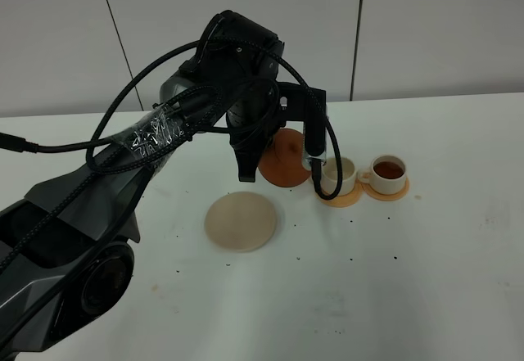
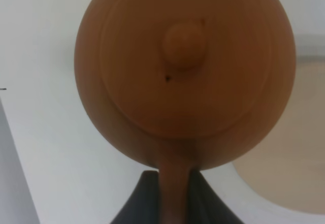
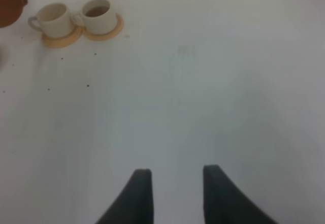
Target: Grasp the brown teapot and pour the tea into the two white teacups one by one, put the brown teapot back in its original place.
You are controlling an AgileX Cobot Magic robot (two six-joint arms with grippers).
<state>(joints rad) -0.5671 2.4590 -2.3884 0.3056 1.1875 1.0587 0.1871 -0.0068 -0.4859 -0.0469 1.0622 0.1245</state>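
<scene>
My left gripper (image 1: 274, 136) is shut on the loop handle of the brown teapot (image 1: 284, 160), which hangs above the table just left of the two white teacups. In the left wrist view the handle sits between my fingers (image 2: 175, 181), and the teapot's (image 2: 185, 66) knobbed lid faces the camera. The nearer teacup (image 1: 340, 175) looks pale inside and a cable partly covers it. Dark tea fills the farther teacup (image 1: 387, 171). The beige disc (image 1: 241, 221), the original place, lies bare in front of the teapot. My right gripper (image 3: 175, 176) is open over bare table and holds nothing.
Each cup stands on a thin orange coaster (image 1: 352, 198). The right wrist view shows both cups (image 3: 53, 20) (image 3: 97, 14) far off, and the edge of the teapot (image 3: 7, 8). The left arm's black body and cables (image 1: 147, 144) span the table's left side.
</scene>
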